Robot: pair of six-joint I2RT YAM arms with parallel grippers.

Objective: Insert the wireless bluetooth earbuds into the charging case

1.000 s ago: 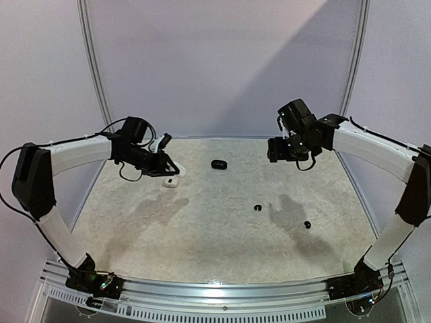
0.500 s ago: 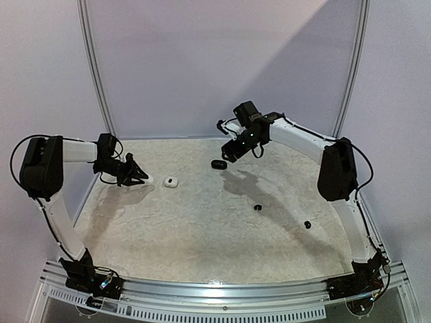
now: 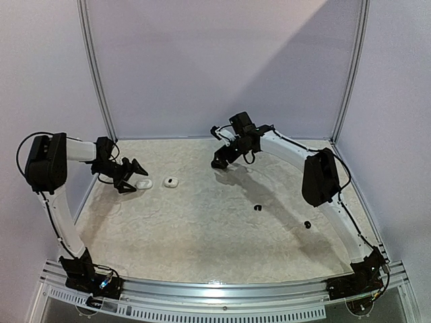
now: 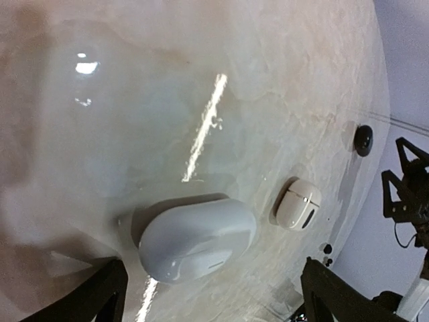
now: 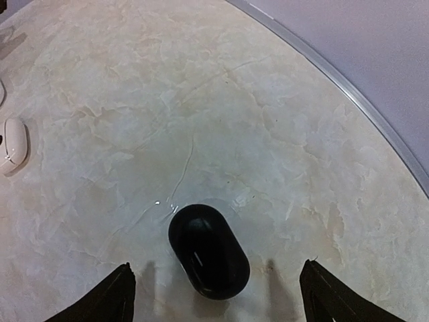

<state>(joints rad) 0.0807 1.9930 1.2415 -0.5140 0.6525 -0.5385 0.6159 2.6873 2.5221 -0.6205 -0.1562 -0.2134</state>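
Fingers (image 4: 94, 298) spread: left gripper (image 4: 214, 295) facing white oval plastic case (image 4: 198, 235) at ten o'clock, right gripper (image 5: 218, 295) facing black oval case (image 5: 208, 251) at twelve; approach step, grasp judged next.

The table (image 3: 202, 242) holds a white case (image 3: 143, 183) and second case (image 3: 171, 182) at ten o'clock, black case (image 5: 209, 250) at twelve, black earbud (image 3: 257, 208) at three, another earbud (image 3: 307, 225) at four.

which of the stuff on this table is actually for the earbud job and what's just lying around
For the job:
two tiny black plastic earbuds
glossy black oval case
glossy white oval case
smaller cream oval piece, probably

Just there:
pale marbled table
metal front rail
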